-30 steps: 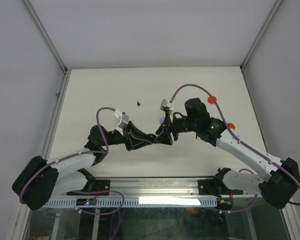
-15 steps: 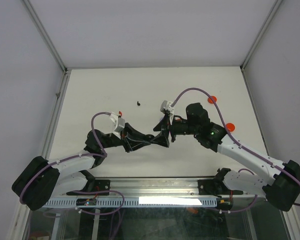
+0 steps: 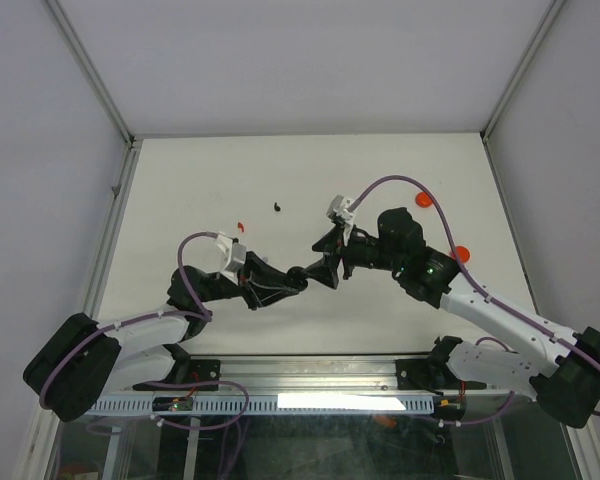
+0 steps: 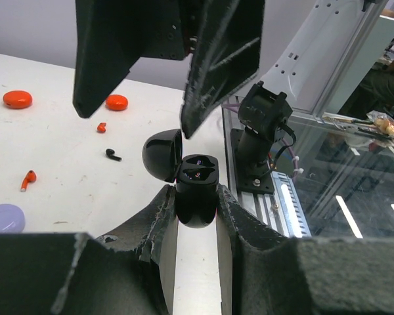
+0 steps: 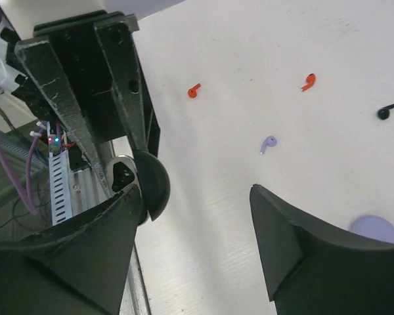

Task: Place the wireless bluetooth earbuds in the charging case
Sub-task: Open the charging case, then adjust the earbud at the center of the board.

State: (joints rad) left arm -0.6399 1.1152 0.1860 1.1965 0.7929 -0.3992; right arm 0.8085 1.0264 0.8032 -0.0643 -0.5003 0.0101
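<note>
Two grippers meet mid-table: the right gripper [image 4: 138, 62] has just spread its jaws, releasing, while the left gripper [image 4: 196, 210] still clamps the glossy black open-lidded charging case [image 4: 196, 190], one earbud seemingly seated.

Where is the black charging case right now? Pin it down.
In the left wrist view the black charging case sits centre frame, lid open, clamped between the left gripper fingers, with the right gripper above it.
</note>
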